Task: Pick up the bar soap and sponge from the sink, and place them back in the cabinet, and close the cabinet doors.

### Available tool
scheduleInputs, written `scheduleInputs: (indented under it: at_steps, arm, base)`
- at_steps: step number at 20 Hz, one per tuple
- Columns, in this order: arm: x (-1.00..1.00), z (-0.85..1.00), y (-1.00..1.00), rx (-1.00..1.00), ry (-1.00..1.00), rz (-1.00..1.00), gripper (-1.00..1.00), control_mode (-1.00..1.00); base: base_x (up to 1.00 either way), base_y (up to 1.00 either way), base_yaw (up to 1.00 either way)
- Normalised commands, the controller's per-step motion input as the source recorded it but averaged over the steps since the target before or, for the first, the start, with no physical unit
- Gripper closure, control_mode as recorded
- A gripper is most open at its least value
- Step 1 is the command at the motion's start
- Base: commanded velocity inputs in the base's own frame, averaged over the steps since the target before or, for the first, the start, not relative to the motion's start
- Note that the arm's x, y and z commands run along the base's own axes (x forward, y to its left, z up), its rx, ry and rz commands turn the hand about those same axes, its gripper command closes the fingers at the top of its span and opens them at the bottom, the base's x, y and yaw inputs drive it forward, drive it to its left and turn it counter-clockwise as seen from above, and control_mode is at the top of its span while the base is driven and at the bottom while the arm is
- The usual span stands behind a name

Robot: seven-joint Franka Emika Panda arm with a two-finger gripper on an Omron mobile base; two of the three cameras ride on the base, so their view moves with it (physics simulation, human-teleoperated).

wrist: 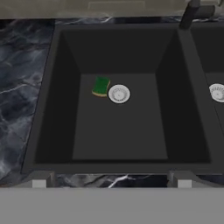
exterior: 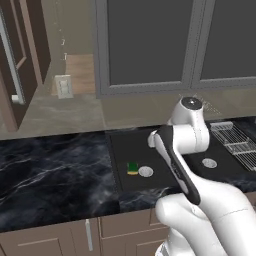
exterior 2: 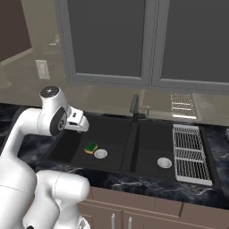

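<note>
the sink (exterior 2: 129, 134) is set into the counter (exterior: 55, 170), two basins side by side. the sponge (exterior 2: 91, 147) lies on the floor of the left basin, just left of that basin's drain (exterior 2: 100, 153). the faucet (exterior 2: 134, 106) stands at the far rim between the basins. a drying rack (exterior 2: 191, 154) lies right of the right basin. windows (exterior 2: 107, 40) rise behind the sink. an open cabinet door (exterior: 12, 70) stands far left. drawers (exterior: 85, 235) sit below the counter.

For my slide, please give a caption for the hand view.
Open pincer above the sink's left basin, sponge beside the drain.
</note>
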Motion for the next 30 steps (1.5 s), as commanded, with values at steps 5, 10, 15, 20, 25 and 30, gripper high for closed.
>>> scheduleInputs:
  at_steps: [5,10,15,20,25,30]
  arm:
    - [0.39,-0.29,0.03,0.0,0.0,0.0,-1.0,-1.0]
    - [0.45,-0.23,0.02,0.0,0.0,0.0,-1.0,-1.0]
    - [0.42,-0.2,0.05,0.0,0.0,0.0,-1.0,-1.0]
    - [0.38,-0.25,0.07,0.0,0.0,0.0,-1.0,-1.0]
    - [0.33,-0.29,0.07,0.0,0.0,0.0,-1.0,-1.0]
    - [0.33,-0.28,0.05,0.0,0.0,0.0,-1.0,-1.0]
  base:
    - [0.0,0.0,0.0]
    - [0.0,0.0,0.0]
    - [0.0,0.0,0.0]
    - [0.0,0.0,0.0]
    - [0.0,0.0,0.0]
    - [0.0,0.0,0.0]
